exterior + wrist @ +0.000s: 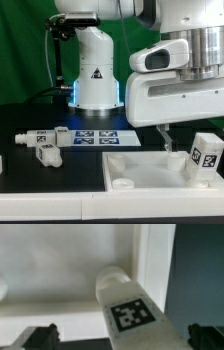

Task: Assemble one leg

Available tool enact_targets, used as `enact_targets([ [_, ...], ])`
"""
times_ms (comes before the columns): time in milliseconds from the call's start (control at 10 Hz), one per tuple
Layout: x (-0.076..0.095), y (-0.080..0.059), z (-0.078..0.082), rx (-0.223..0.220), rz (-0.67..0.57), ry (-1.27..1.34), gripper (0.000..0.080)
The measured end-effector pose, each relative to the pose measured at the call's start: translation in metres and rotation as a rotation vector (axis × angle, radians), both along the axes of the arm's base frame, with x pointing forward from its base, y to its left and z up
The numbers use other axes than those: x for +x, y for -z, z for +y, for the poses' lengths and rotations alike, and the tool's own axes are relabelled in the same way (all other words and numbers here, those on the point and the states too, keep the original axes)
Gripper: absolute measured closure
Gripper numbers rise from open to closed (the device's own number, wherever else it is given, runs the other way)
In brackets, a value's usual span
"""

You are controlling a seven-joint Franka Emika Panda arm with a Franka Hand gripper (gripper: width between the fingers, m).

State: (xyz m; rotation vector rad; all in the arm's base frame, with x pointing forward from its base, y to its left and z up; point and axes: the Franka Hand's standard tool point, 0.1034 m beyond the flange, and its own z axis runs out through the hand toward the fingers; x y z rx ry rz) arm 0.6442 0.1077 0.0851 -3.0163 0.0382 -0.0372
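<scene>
A white leg point(128, 308) with a black-and-white tag lies between my fingertips in the wrist view. Its rounded end sits by the inner corner of the wide white panel point(60, 263). My gripper point(122, 339) is open, with a dark finger point(42, 337) on either side of the leg and a gap showing on one side. In the exterior view the leg point(206, 152) stands tilted at the panel's point(140, 168) right end, under my gripper point(185, 138). Three more legs point(40, 140) point(48, 155) lie at the exterior view's left.
The marker board point(97, 135) lies in front of the robot base point(97, 80). The panel has a raised rim point(152, 258), with dark table beyond it. The arm's large white hand point(180, 95) hangs over the exterior view's right.
</scene>
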Motion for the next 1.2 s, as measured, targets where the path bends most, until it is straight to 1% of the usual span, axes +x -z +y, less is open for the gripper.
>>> enact_targets([
  [300,0.0015,0.0005,-0.0013,0.0,-0.003,0.001,0.015],
  [400,0.0014,0.0006,-0.0012,0.0,-0.003,0.001,0.0284],
  [500,0.0014,0.0006,-0.0011,0.0,-0.003,0.001,0.0284],
  [600,0.0014,0.0006,-0.0011,0.0,-0.003,0.001,0.0421],
  [700,0.0013,0.0007,-0.0013,0.0,-0.002,0.001,0.0515],
  [900,0.0007,0.0005,-0.001,-0.001,-0.011,0.033,0.0515],
  [1000,-0.0031,0.0004,-0.0006,-0.001,-0.029,0.093,0.0515],
  [1200,-0.0067,0.0011,-0.0013,0.009,-0.021,0.399,0.0515],
])
